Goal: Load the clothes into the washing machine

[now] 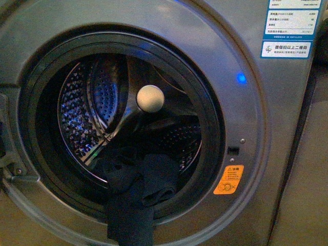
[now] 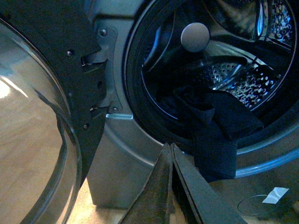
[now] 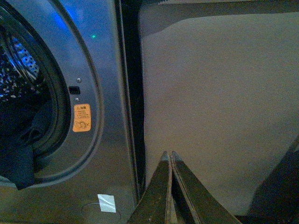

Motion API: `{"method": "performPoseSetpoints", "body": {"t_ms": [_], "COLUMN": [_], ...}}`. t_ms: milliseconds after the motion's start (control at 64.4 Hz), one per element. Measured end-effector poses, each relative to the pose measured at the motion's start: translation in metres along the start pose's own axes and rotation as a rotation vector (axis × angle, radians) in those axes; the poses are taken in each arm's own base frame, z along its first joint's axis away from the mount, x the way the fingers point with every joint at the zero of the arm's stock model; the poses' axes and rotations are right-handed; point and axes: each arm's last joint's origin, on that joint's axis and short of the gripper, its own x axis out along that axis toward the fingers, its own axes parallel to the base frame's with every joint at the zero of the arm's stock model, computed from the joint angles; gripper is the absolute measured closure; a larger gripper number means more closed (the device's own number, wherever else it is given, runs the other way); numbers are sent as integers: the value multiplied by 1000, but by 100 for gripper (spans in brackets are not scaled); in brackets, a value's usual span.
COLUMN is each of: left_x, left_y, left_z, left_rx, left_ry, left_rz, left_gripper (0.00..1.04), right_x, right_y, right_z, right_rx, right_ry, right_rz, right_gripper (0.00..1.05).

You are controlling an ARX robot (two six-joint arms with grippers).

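Note:
The washing machine fills the front view, grey metal with its round black-rimmed opening uncovered. The clothes, a limp dark navy garment, lie draped over the opening's lower rim, part inside the drum and part hanging down the front. In the left wrist view the clothes hang just beyond my left gripper, which is shut and empty, a little short of the rim. My right gripper is shut and empty, facing the plain grey panel right of the machine. The clothes show at that view's edge.
The open glass door stands swung out at the machine's left on its hinge. A pale round knob sits inside the perforated drum. An orange warning sticker and a blue light mark the front.

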Motion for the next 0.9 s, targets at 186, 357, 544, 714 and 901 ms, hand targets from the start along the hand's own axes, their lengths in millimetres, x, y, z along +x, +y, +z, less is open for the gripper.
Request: {"method": "performPoseSetpoints", "body": {"t_ms": [186, 357, 544, 714, 901], "left_x": [-10, -13, -13, -13, -13], "left_y": [0, 0, 0, 0, 0], "left_z": [-9, -11, -11, -11, -11], "left_rx": [0, 0, 0, 0, 0], "left_ry": [21, -11, -11, -11, -11], "left_rz": [-1, 0, 0, 0, 0], "left_gripper": [101, 101, 95, 58, 22], "right_x": [0, 0, 0, 0, 0], "right_y": [0, 0, 0, 0, 0], "right_z": [0, 0, 0, 0, 0], "right_rx": [0, 0, 0, 0, 0], "right_ry": [0, 0, 0, 0, 0], "right_rz": [0, 0, 0, 0, 0], "right_gripper": [102, 102, 100, 64, 28]}}
